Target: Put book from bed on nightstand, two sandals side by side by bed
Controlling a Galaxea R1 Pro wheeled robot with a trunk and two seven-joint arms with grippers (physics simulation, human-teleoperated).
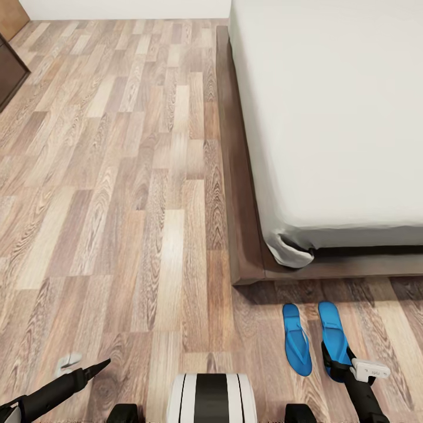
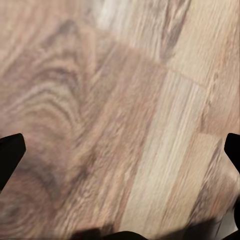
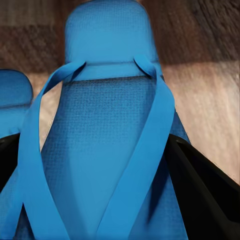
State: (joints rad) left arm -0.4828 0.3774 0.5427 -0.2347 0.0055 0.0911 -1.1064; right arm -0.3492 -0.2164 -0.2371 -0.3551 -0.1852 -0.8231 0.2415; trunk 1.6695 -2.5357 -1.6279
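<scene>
Two blue sandals lie side by side on the wood floor just off the foot corner of the bed [image 1: 235, 176], heels toward it. My right gripper [image 1: 341, 365] is shut on the near end of the right sandal [image 1: 332, 329]. In the right wrist view that sandal [image 3: 105, 115] spans the gap of the gripper [image 3: 100, 170], a black finger [image 3: 200, 180] against its side. The other sandal [image 1: 295, 338] lies just to its left, apart from the gripper. My left gripper [image 1: 97, 367] hangs open over bare floor [image 2: 120, 150]. The book and the nightstand are out of view.
The bare grey mattress [image 1: 329, 117] fills the right side. A dark wooden piece of furniture [image 1: 9, 70] stands at the far left, near the wall. Open plank floor [image 1: 117, 176] stretches between it and the bed. My base [image 1: 211, 396] is at the bottom edge.
</scene>
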